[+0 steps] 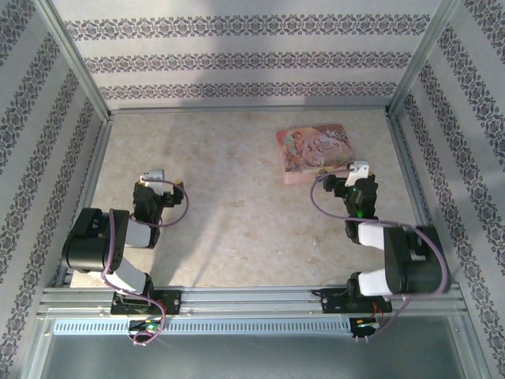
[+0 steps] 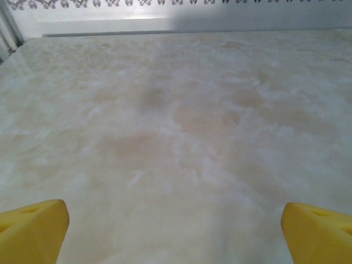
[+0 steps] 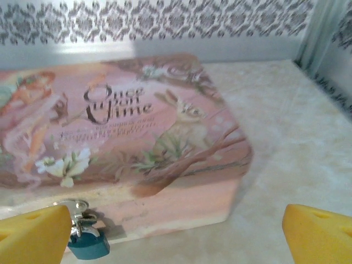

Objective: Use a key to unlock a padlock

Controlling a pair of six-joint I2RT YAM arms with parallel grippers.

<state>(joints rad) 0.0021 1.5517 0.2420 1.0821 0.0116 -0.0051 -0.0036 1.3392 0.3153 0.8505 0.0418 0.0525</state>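
Currently left gripper [image 2: 176, 234] wide open above marbled surface [image 2: 181, 121]; right gripper [image 3: 176, 239] wide open facing pink box [image 3: 126, 132], blue padlock [image 3: 88, 246] at its front.

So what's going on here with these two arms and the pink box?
Nothing is being held yet. The right end effector is open and faces the front of the pink box, where a small blue padlock hangs from the silvery clasp, close beside one of its yellow fingers. The left end effector is open too, over bare table away from the box. Unlocking has not started.
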